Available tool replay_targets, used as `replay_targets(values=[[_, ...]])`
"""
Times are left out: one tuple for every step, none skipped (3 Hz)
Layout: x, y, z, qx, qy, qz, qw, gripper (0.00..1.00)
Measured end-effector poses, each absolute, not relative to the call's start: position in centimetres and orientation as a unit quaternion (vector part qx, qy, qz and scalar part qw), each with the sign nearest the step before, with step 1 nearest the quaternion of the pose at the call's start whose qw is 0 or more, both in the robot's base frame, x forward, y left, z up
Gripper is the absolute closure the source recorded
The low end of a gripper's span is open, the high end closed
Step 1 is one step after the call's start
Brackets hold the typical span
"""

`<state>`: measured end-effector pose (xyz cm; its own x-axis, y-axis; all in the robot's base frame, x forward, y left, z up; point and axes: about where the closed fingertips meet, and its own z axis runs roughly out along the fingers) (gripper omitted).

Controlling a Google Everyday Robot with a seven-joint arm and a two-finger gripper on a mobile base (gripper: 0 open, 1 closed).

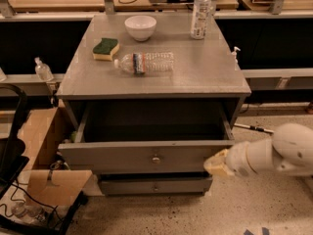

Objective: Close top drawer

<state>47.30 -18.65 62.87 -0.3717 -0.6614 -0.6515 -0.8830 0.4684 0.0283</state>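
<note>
The top drawer [146,156] is a wide grey wooden drawer with a small round metal knob [155,158] in the middle of its front panel. It stands partly open, with a dark empty inside showing behind the panel. My gripper [216,164] comes in from the right on a white arm [279,153] and rests against the right end of the drawer's front panel. A lower grey drawer [155,185] with a like knob shows beneath it.
On the cabinet top [215,77] lie a plastic bottle on its side [145,62], a green and yellow sponge [106,48], a white bowl [140,27] and an upright bottle [201,12]. A cardboard box [41,155] and cables stand at the left. Desks run behind.
</note>
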Motion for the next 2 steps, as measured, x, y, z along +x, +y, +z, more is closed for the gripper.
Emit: replay_targets(values=[[51.84,-17.50,62.59,-0.481,0.803,0.193,0.296,1.00],[51.86,-17.49,62.59,-0.481,0.803,0.193,0.296,1.00]])
